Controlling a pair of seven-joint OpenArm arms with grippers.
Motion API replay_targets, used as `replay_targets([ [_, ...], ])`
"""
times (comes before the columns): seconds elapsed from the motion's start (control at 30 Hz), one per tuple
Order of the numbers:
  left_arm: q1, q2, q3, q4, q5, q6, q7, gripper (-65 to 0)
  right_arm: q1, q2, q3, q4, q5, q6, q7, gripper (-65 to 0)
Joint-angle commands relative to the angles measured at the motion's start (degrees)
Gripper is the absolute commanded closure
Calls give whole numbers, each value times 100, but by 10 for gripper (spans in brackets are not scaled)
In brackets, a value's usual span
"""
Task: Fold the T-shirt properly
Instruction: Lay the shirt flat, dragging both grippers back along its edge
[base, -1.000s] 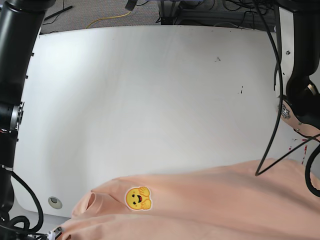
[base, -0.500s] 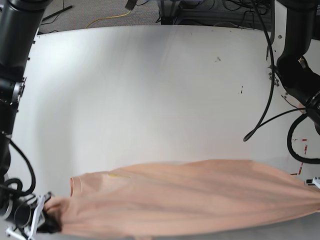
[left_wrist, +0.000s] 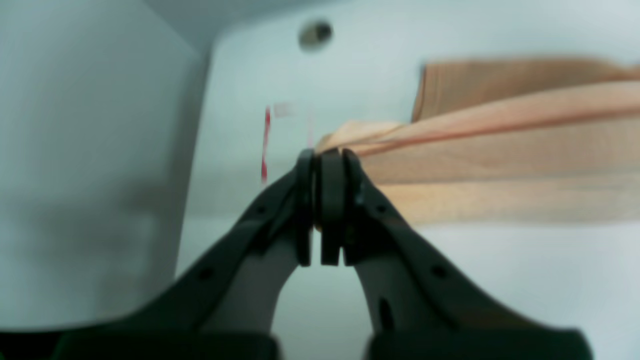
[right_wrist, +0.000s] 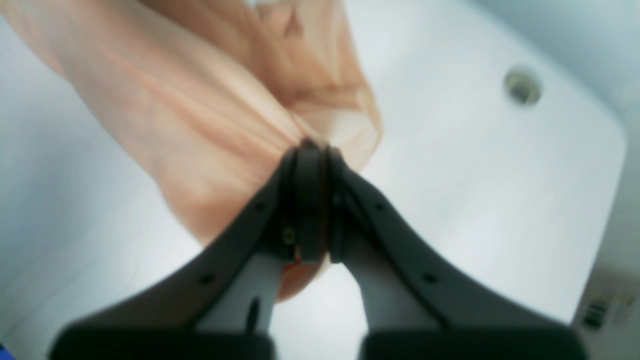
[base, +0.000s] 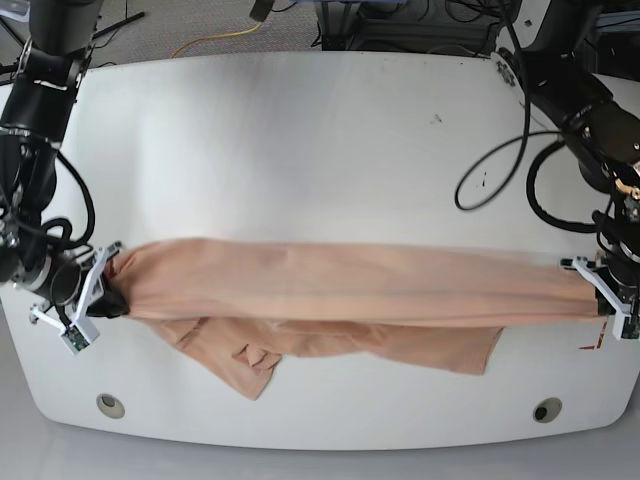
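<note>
Our left claw (left_wrist: 322, 162) is pinched tight on one bunched end of the T-shirt (base: 340, 290), and our right claw (right_wrist: 310, 150) is clamped the same way on the other end. Between them the shirt hangs stretched in a long band across the near half of the white surface (base: 300, 150), its lower edge and a sleeve (base: 245, 360) trailing onto the surface below.

We judge the fold barely begun: the cloth is held out taut, but no neat crease shows, and laying it down, folding the sides in and squaring it all remain.

Both wrist views are blurred. We cannot see any print, nor which edge each claw holds.
</note>
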Motion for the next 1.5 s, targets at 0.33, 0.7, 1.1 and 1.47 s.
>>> replay_targets([
  [0.33, 1968, 232, -271, 238, 20, -387, -582, 0, -2339, -606, 784, 1080, 7, -18, 105, 0],
  [0.7, 3146, 232, -490, 308, 20, -405, -810, 0, -3412, -729, 969, 1089, -19, -18, 140, 0],
  [1.1, 3217, 224, -992, 282, 64, -567, -951, 0, -3553, -764, 1092, 1080, -723, -18, 140, 0],
  [1.47, 3586, 101, -1018, 282, 55, -567, -925, 0, -3693, -923, 1347, 1072, -1092, -18, 149, 0],
])
